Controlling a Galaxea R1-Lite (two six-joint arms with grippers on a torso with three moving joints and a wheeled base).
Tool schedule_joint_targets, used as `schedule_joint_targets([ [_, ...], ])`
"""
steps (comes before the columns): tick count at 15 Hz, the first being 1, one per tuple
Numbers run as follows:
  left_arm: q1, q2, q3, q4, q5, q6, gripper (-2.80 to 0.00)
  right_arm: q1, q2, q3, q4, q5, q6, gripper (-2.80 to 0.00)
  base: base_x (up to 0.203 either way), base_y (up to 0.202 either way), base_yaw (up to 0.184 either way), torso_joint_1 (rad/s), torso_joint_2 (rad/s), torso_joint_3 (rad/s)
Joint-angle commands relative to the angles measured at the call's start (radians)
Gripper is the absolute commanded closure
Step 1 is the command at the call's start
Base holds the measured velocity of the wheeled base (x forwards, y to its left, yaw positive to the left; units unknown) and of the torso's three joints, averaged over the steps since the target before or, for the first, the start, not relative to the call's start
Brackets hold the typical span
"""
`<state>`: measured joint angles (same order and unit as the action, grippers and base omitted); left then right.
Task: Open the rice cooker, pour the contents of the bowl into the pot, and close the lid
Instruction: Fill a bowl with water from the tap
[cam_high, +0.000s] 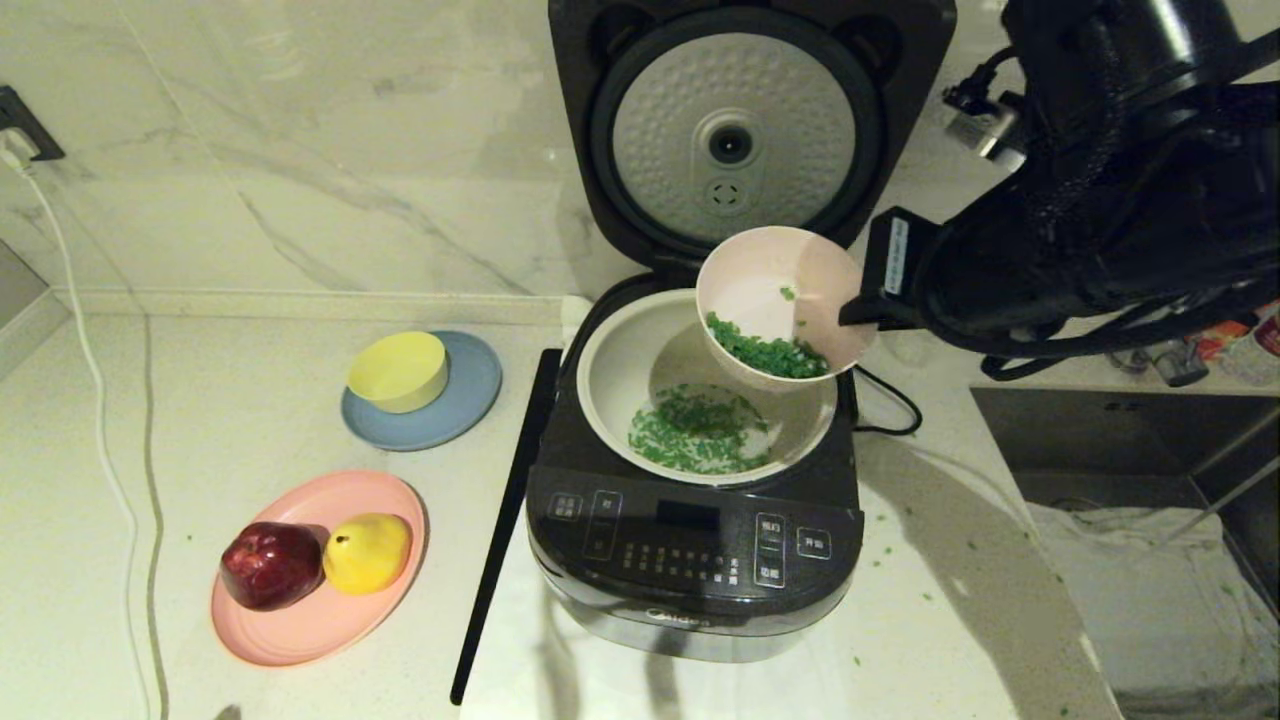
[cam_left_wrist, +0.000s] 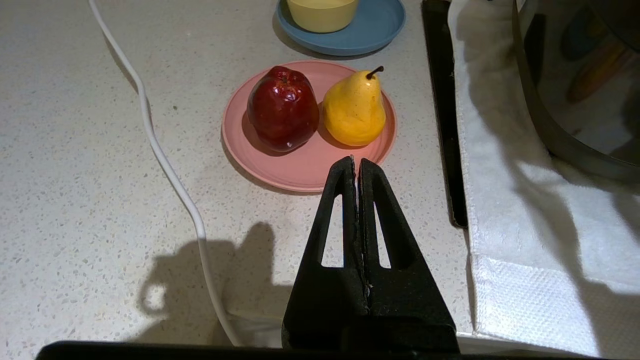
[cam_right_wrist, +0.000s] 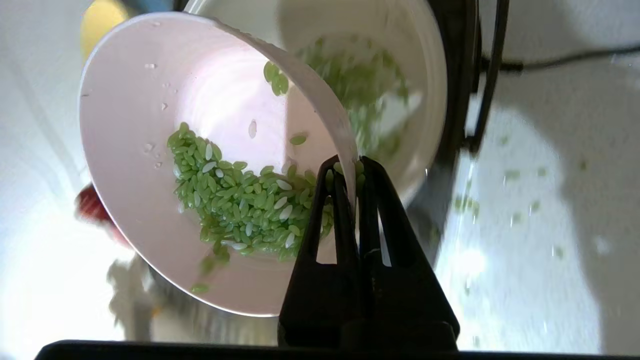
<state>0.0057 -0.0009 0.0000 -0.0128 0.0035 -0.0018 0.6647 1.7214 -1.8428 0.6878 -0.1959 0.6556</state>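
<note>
right end effector (cam_right_wrist: 356, 167) is clamped on the rim of the bowl (cam_high: 782, 300), tilted over the pot (cam_high: 620, 365) with lid (cam_high: 735, 130) raised; left end effector (cam_left_wrist: 356, 165), fingers together, hangs above the counter (cam_left_wrist: 90, 200).

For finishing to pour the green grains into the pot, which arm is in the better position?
The right. The right gripper is shut on the rim of the bowl, tilted over the pot, with grains left inside. The left gripper is shut and empty, near the pink plate.

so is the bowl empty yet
No, a pile of green contents still sits in the tilted bowl that the right gripper holds.
</note>
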Motion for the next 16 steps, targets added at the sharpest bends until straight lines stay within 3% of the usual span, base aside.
schedule_joint_targets([
  [1,0.0,0.001,0.009,0.0,0.0,0.0,0.0,-0.008,-0.088,0.023,0.05,0.013,0.007,0.0,0.0,0.0,0.0,0.0,0.0,0.0],
  [8,0.0,0.001,0.009,-0.001,0.001,-0.001,0.0,-0.1,-0.295,0.26,0.14,0.018,0.004,0.0,0.0,0.0,0.0,0.0,0.0,0.0],
  [11,0.0,0.001,0.009,0.0,0.0,-0.001,0.0,-0.263,-0.347,0.414,0.132,0.042,0.004,0.0,0.0,0.0,0.0,0.0,0.0,0.0],
  [16,0.0,0.001,0.009,-0.001,0.001,0.0,0.0,-0.63,-0.364,0.578,0.039,0.244,-0.026,0.0,0.0,0.0,0.0,0.0,0.0,0.0],
])
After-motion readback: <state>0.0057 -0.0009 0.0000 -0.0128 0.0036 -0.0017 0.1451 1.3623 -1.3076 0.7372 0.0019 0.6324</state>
